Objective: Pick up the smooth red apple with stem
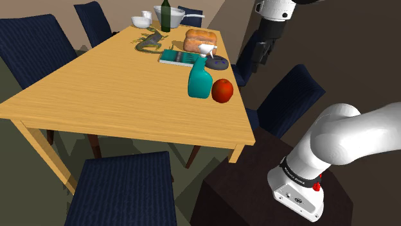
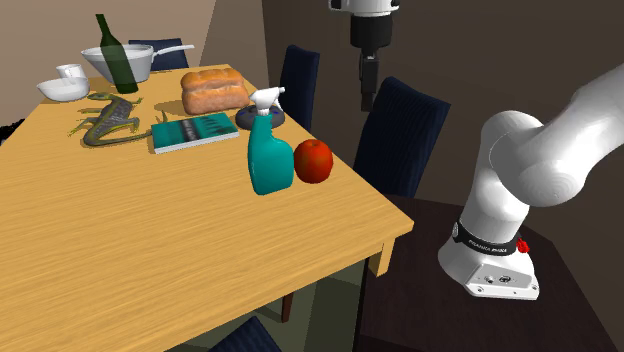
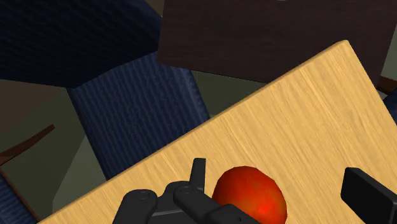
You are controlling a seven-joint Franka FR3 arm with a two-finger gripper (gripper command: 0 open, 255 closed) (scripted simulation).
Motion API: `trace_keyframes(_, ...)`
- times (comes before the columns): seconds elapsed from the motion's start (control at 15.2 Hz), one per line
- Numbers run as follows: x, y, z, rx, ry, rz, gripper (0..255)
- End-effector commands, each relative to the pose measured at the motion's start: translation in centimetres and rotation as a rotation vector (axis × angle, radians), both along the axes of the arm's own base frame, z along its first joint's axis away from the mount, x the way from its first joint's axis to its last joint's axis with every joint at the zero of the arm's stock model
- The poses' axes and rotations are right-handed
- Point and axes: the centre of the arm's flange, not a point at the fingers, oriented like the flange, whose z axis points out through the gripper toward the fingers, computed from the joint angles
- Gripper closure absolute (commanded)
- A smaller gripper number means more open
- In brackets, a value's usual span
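Observation:
The red apple [image 1: 222, 90] rests on the wooden table [image 1: 109, 90] near its edge, right beside a teal spray bottle [image 1: 200, 78]. It also shows in the second exterior view, apple [image 2: 313, 160] next to bottle [image 2: 268, 150]. My black gripper [image 1: 260, 63] hangs high in the air beyond that table edge, above the blue chairs, well apart from the apple. Its fingers point down, gripper [image 2: 367, 98]. In the wrist view the gripper [image 3: 278, 179] is open, and the apple [image 3: 249, 194] lies far below between the fingers, untouched.
Behind the spray bottle lie a teal book [image 1: 178, 58], a bread loaf [image 1: 200, 40] and a dark round dish [image 1: 217, 62]. Farther back are a lizard figure [image 1: 148, 41], a green bottle [image 1: 166, 16] and bowls [image 1: 168, 11]. Blue chairs [image 1: 289, 99] line the table; the dark stand [image 1: 257, 192] sits lower right.

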Motion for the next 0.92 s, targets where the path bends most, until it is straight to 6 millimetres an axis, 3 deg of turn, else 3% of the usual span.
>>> trace_keyframes(0.0, 0.0, 0.0, 0.0, 0.000, 0.000, 0.000, 0)
trace_keyframes(0.59, 10.4, 1.6, -4.3, 0.042, -0.027, 0.062, 0)
trace_keyframes(0.86, 10.8, 1.6, -6.0, 0.044, -0.028, 0.065, 0)
